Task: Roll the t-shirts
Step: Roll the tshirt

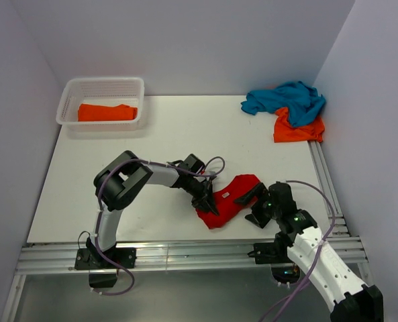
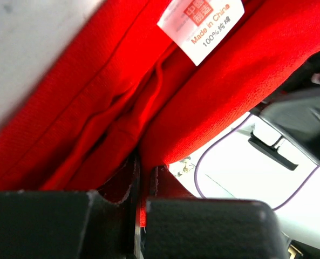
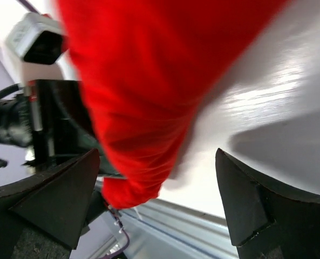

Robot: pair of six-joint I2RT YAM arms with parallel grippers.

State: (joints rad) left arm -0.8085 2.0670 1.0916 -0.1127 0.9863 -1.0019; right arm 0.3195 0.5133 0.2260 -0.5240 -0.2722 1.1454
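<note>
A bright red t-shirt [image 1: 231, 198] lies bunched into a short roll near the table's front middle. My left gripper [image 1: 210, 202] is shut on its left end. In the left wrist view a fold of the red t-shirt [image 2: 95, 118] is pinched in the left gripper [image 2: 142, 186], and a white label [image 2: 201, 26] shows above. My right gripper [image 1: 256, 206] stands open at the roll's right end. In the right wrist view the red t-shirt [image 3: 149, 81] hangs ahead of the right gripper [image 3: 157, 181], and neither dark finger touches it. A teal t-shirt [image 1: 286, 99] and an orange t-shirt [image 1: 298, 129] lie heaped at the back right.
A white lattice basket [image 1: 66, 102] stands at the back left with a folded orange t-shirt [image 1: 106, 112] inside. Aluminium rails [image 1: 185, 253] run along the table's front edge and right side. Grey walls close in the left, back and right.
</note>
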